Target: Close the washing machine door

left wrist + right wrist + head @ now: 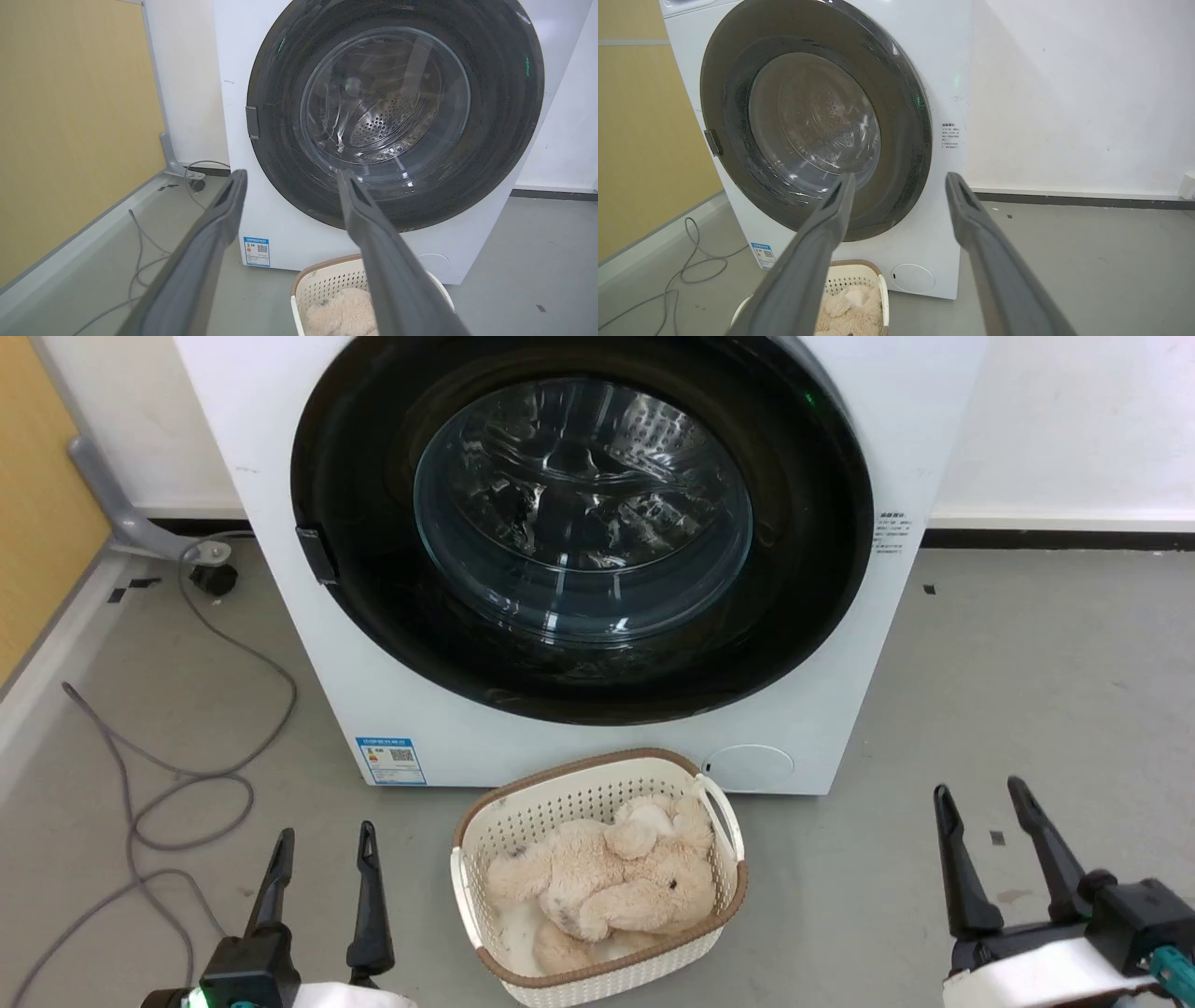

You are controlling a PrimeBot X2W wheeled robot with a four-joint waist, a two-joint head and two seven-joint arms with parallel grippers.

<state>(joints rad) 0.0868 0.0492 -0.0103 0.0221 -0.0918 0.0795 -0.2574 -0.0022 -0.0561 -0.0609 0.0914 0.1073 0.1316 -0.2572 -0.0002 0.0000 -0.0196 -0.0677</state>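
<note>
The white washing machine stands straight ahead. Its round black-rimmed door lies flat against the front, the clear glass bowl at its centre showing the steel drum behind. A small latch tab sits on the door's left rim. My left gripper is open at the lower left, well short of the machine. My right gripper is open at the lower right. Neither touches anything.
A cream perforated basket holding a beige plush toy sits on the grey floor just before the machine, between my grippers. Grey cables loop on the floor at left, by a yellow wall panel. A white wall stands right.
</note>
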